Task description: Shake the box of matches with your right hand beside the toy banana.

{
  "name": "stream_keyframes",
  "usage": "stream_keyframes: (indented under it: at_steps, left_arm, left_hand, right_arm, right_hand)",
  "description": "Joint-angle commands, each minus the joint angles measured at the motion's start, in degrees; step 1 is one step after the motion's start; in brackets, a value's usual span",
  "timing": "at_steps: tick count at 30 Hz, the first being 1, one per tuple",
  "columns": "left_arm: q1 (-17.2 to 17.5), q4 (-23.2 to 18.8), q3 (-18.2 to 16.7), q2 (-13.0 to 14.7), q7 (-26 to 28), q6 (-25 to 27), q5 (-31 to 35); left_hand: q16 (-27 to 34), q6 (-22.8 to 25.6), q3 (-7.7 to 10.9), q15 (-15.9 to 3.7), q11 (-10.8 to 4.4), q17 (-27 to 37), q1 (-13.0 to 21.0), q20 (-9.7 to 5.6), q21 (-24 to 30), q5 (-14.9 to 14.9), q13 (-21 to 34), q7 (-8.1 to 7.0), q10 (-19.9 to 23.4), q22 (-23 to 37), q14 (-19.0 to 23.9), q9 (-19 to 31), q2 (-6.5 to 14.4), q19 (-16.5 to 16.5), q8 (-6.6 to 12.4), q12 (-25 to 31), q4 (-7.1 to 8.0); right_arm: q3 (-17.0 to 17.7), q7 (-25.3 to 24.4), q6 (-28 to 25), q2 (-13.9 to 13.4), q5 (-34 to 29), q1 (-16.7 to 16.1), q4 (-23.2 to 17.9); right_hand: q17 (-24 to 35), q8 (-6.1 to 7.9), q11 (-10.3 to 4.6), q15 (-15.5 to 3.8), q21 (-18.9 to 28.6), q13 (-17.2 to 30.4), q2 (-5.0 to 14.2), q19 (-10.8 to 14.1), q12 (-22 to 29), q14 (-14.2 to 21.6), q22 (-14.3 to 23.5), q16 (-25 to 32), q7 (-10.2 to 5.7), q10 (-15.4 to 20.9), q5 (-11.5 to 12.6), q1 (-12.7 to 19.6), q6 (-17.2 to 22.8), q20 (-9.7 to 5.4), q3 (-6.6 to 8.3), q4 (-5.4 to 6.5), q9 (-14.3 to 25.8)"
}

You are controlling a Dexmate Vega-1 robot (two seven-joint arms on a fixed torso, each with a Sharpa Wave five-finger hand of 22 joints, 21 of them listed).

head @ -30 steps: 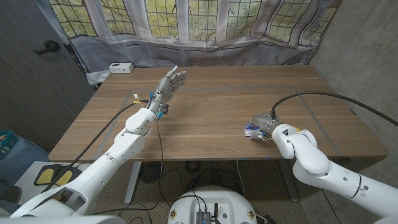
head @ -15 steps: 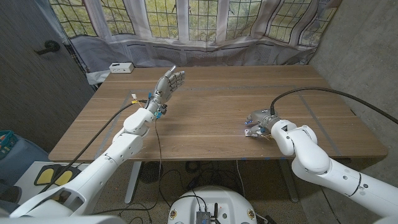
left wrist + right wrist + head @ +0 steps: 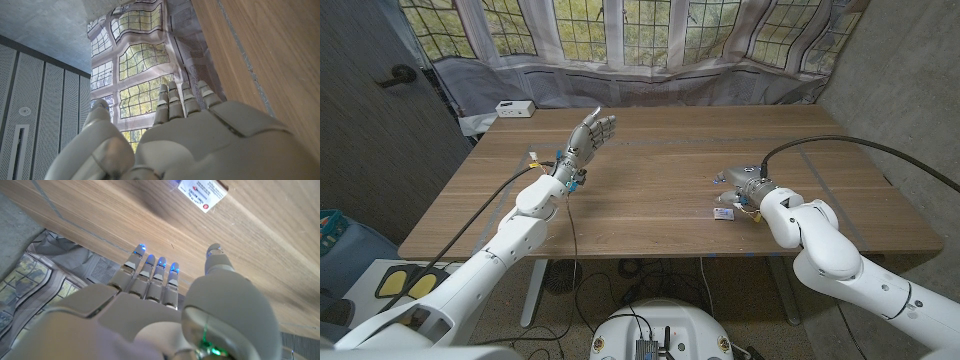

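Observation:
The box of matches (image 3: pixel 723 212) is small and white with a blue edge, and it lies flat on the wooden table (image 3: pixel 660 190) at the right. In the right wrist view the box of matches (image 3: pixel 202 192) lies free on the wood beyond my fingertips. My right hand (image 3: pixel 736 180) hovers just behind the box, fingers stretched out and apart, holding nothing. My left hand (image 3: pixel 593 133) is raised over the table's left half, fingers straight and together, and it holds nothing. A tiny pale yellow thing (image 3: pixel 537 153) lies by my left forearm, too small to identify.
A white box (image 3: pixel 515 108) sits at the table's back left corner. A black cable (image 3: pixel 850 150) arcs over the right side to my right wrist. Behind the table hangs a curtain printed with leaded windows (image 3: pixel 620 40). A concrete wall stands on the right.
My right hand has let go of the box of matches and drawn back toward the far side. The box now lies bare on the table. My left hand has not moved.

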Motion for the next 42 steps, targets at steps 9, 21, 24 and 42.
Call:
stream_keyframes:
  at_steps: [9, 21, 24, 42]
  left_arm:
    - [1.46, -1.2, -0.73, 1.13, -1.26, -0.67, -0.92]
    - [2.19, -1.73, -0.9, 1.71, -1.76, -0.71, -1.18]
    - [2.26, -2.07, -0.86, 1.93, -1.05, -0.44, -0.55]
    - [2.33, -3.1, -1.23, 2.26, 1.95, 0.04, 1.29]
  left_hand:
    - [0.12, 0.69, 0.65, -0.09, 0.17, 0.15, 0.39, 0.38, 0.31, -0.11, 0.16, 0.17, 0.22, 0.24, 0.09, 0.24, 0.72, 0.33, 0.08, -0.21, -0.18]
    - [0.11, 0.66, 0.81, -0.22, 0.11, 0.14, 0.56, 0.4, 0.3, -0.14, 0.16, 0.27, 0.25, 0.24, 0.11, 0.23, 0.87, 0.3, 0.05, -0.2, -0.23]
    - [0.11, 0.65, 0.84, -0.19, 0.17, 0.14, 0.59, 0.38, 0.32, -0.15, 0.16, 0.3, 0.18, 0.24, 0.11, 0.23, 0.89, 0.33, 0.04, -0.23, -0.24]
    - [0.06, 0.5, 0.96, -0.15, 0.25, 0.14, 0.72, 0.4, 0.31, -0.2, 0.16, 0.38, 0.06, 0.23, 0.01, 0.23, 0.89, 0.31, -0.04, -0.27, -0.31]
  right_arm:
    - [14.22, -30.32, 11.84, 2.84, 24.5, -11.16, -0.68]
    - [16.68, -40.02, 20.41, 6.13, 35.06, -10.6, 4.11]
    - [18.35, -41.9, 26.73, 7.79, 41.06, -9.9, 7.85]
    - [16.77, -41.61, 50.7, 14.16, 61.18, 0.18, 27.33]
  right_hand:
    - [-0.19, 0.37, 1.94, 1.24, -0.41, 0.04, 0.55, -1.9, 0.14, -3.5, 0.05, 0.1, 3.55, -4.23, -0.07, -2.0, -4.14, -0.47, 0.39, 0.35, 0.05]
    - [-0.03, 0.73, 3.46, 2.11, -0.92, 0.0, 0.97, -3.74, 0.31, -5.44, -0.06, 0.07, 4.4, -5.11, -0.19, -3.65, -4.07, -0.9, 0.26, 0.89, -0.05]
    - [0.05, 1.01, 3.63, 2.25, -1.06, 0.0, 1.05, -4.59, 0.29, -6.22, -0.06, 0.08, 4.4, -5.65, -0.23, -4.51, -3.61, -0.82, 0.07, 1.21, -0.04]
    - [0.22, 1.25, 3.8, 2.83, -0.92, 0.02, 0.78, -6.87, 0.62, -8.2, -0.03, 0.52, 4.4, -6.58, -0.49, -8.38, -4.18, -0.49, -1.13, 2.45, -0.1]
